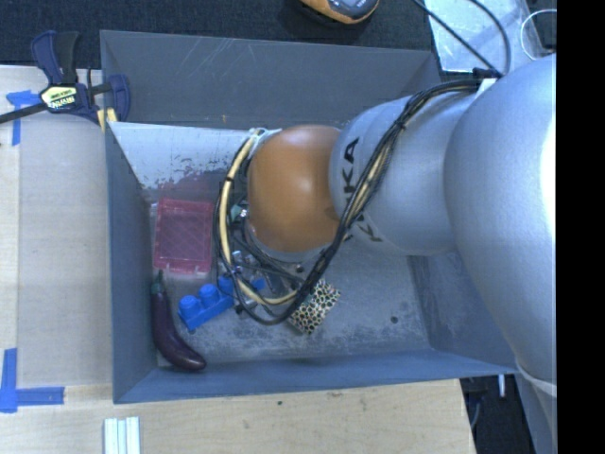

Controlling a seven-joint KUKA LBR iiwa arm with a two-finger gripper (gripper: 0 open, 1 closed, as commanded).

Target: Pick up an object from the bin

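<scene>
Matt, scuffed grey metal bin; glossy purple aubergine; blue plastic brick; leopard-spotted cloth scrap.

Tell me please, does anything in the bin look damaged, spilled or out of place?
Nothing stands out. The pink box, blue brick, purple eggplant and leopard-spotted piece lie loose on the bin floor; none looks broken or spilled.

**Bin lot: colours and patterns**

- Bin: plain grey metal. The back wall is paler with reddish flecks, and the floor is speckled with dark marks.
- Block: pinkish red, with a grid of studs.
- Brick: bright blue, plain.
- Aubergine: dark glossy purple.
- Scrap: tan with dark leopard spots.
- Cover: orange-brown, unpatterned.
- Arm: silver-grey with black lettering.
- Cables: black and yellow.
</scene>
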